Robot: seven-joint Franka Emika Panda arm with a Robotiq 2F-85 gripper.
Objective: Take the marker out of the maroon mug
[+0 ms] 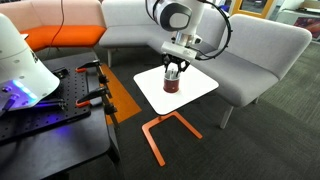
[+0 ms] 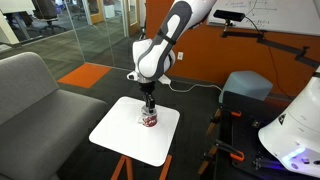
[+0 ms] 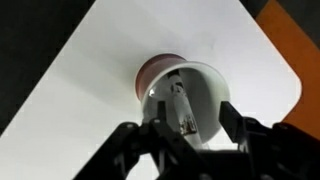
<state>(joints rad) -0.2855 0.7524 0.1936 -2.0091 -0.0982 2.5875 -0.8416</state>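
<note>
Marker [image 3: 180,105] stands inside maroon mug [image 3: 155,70], leaning against its pale inner wall. Mug sits near the middle of white tabletop [image 3: 70,90]. Marker is probably light, stiff and a bit slick, so pinch its upper end. Gripper [image 3: 185,135] hangs directly above mug, jaws spread, marker roughly between them, contact unclear.

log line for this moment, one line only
end effector: open, over maroon mug | marker: inside mug, not lifted | mug: upright on white table
</note>
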